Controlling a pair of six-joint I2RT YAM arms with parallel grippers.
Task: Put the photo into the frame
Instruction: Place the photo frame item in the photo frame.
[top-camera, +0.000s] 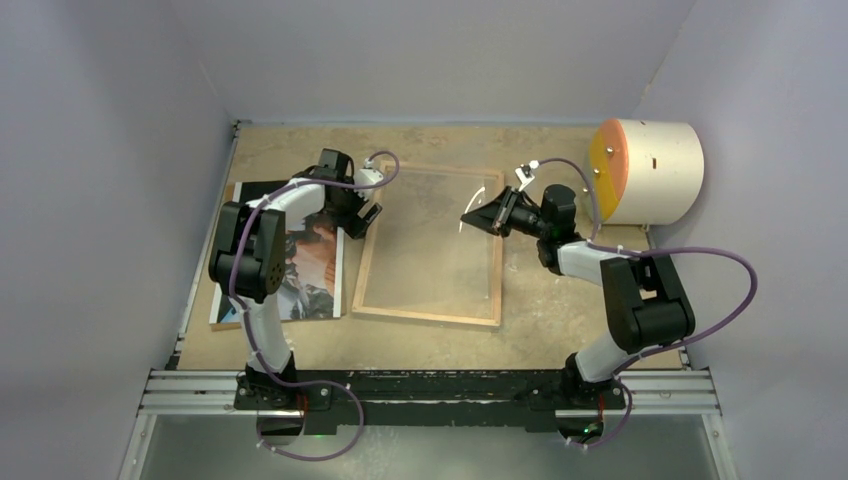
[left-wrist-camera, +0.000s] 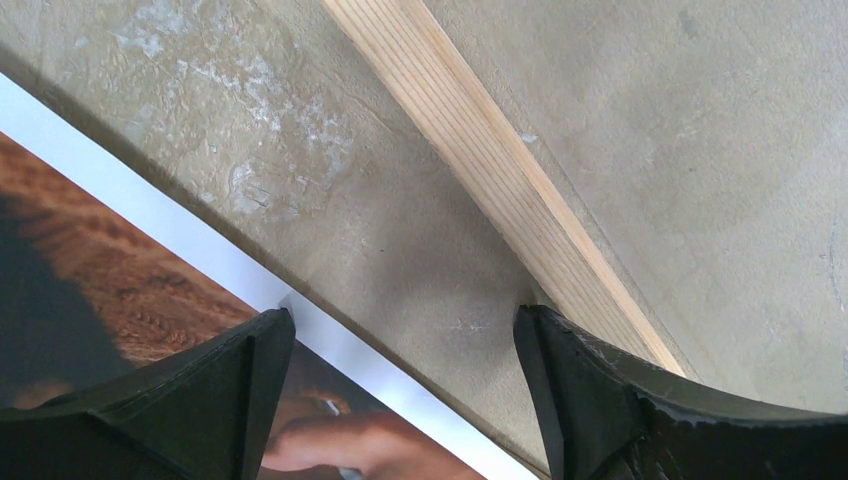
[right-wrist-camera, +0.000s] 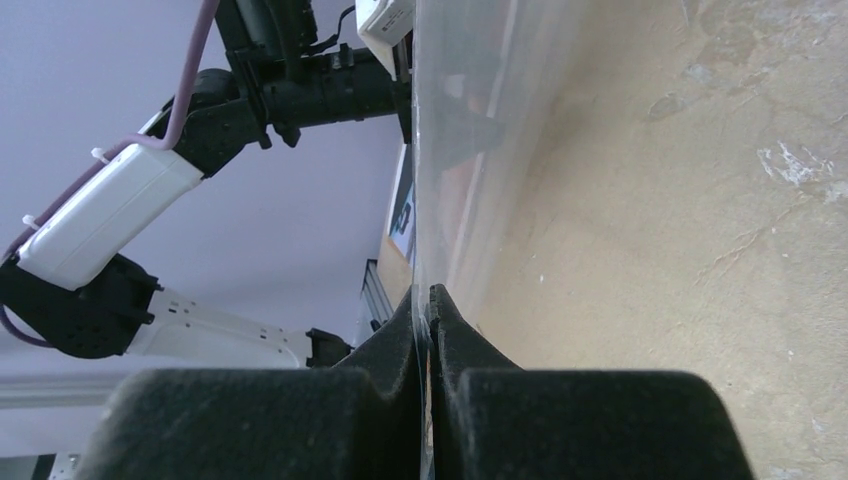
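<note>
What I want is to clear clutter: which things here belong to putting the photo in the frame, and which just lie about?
Part of the job: photo; frame; clear sheet, pinched in the right gripper; left gripper, open between photo and frame; brown board under the photo, probably the frame's backing.
Lying about: cream cylinder with an orange end.

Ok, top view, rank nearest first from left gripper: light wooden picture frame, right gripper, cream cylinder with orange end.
1. frame: left rim beside the left gripper.
2. right gripper: over the frame's right side.
3. cylinder: far right corner.
</note>
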